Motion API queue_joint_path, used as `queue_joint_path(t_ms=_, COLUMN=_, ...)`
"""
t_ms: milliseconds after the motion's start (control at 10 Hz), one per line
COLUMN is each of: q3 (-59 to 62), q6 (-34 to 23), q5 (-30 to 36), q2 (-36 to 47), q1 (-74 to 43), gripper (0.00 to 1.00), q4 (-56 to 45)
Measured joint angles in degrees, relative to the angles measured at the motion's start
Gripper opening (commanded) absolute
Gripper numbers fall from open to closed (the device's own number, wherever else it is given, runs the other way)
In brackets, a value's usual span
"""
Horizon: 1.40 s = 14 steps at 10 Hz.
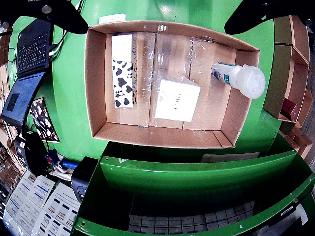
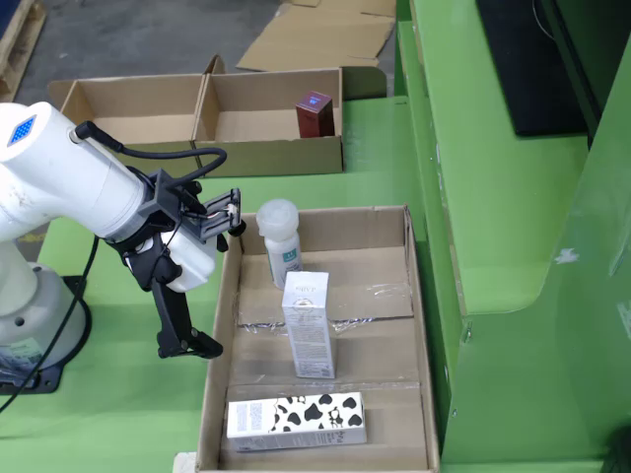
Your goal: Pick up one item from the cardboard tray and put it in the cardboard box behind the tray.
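The cardboard tray (image 1: 96,83) (image 2: 424,325) holds three items. A white bottle with a round cap (image 1: 241,78) (image 2: 279,241) stands at its far end. A white carton (image 1: 176,101) (image 2: 308,325) stands upright in the middle. A cow-patterned box (image 1: 124,69) (image 2: 296,419) lies flat at the near end. My gripper (image 1: 156,24) (image 2: 189,330) hangs over the tray's left edge in the still view, open and empty, touching nothing. The cardboard box (image 2: 266,148) behind the tray holds a dark red carton (image 2: 315,113).
A second open cardboard box (image 2: 128,108) adjoins the first on its left. A tall green panel (image 2: 493,197) runs along the tray's right side. My white base (image 2: 30,315) stands at left. A laptop (image 1: 27,59) and paper sheets (image 1: 29,201) lie beside the table.
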Motion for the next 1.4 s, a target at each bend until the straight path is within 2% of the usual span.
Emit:
queue_joint_path(t_ms=700, q3=0.26, q6=-0.35, q5=0.53, q2=-0.18, q1=-0.18, gripper=1.00, q4=0.00)
queue_joint_path(t_ms=1100, q3=4.39, q6=-1.05, q5=0.88, q2=-4.40, q1=0.53, gripper=1.00, q4=-0.79)
queue_joint_path(t_ms=1400, q3=10.99, q6=0.88, q5=-0.52, q2=-9.49, q1=4.47, gripper=1.00, q4=-3.43)
